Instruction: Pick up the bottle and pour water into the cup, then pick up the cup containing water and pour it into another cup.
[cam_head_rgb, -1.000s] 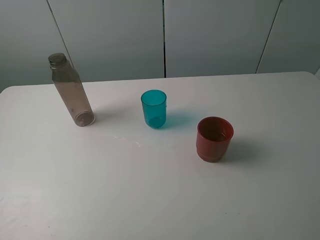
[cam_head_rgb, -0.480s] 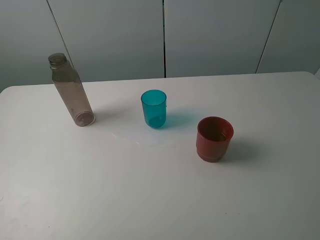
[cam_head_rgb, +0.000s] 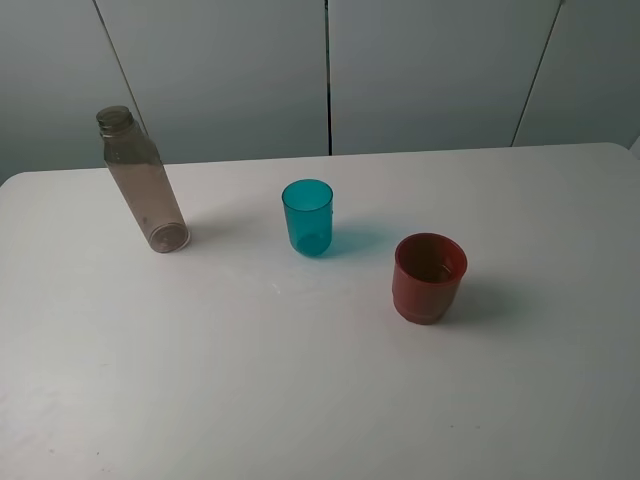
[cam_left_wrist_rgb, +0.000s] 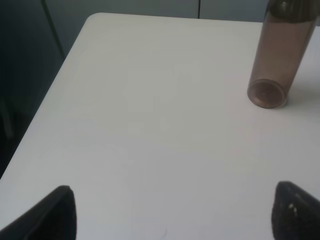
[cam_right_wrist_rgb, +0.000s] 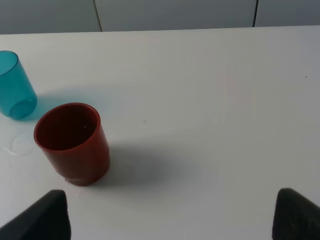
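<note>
My high camera looks down across the whole worktop (cam_head_rgb: 300, 400) toward its far edge. My left wrist camera faces the far left corner; the right one faces the far edge, probably nearer.

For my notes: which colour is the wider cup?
Red-brown cup, best in the right wrist view.

From my station the only change I can find is on the table (cam_head_rgb: 300, 380): the pale glossy streak that lay at about seven o'clock from the cup (cam_head_rgb: 307, 217), between it and the bottle (cam_head_rgb: 143, 180) side, has faded. One second ago it was faint, half a second ago brighter, and now only a tiny speck (cam_head_rgb: 276, 287) shows there.
</note>
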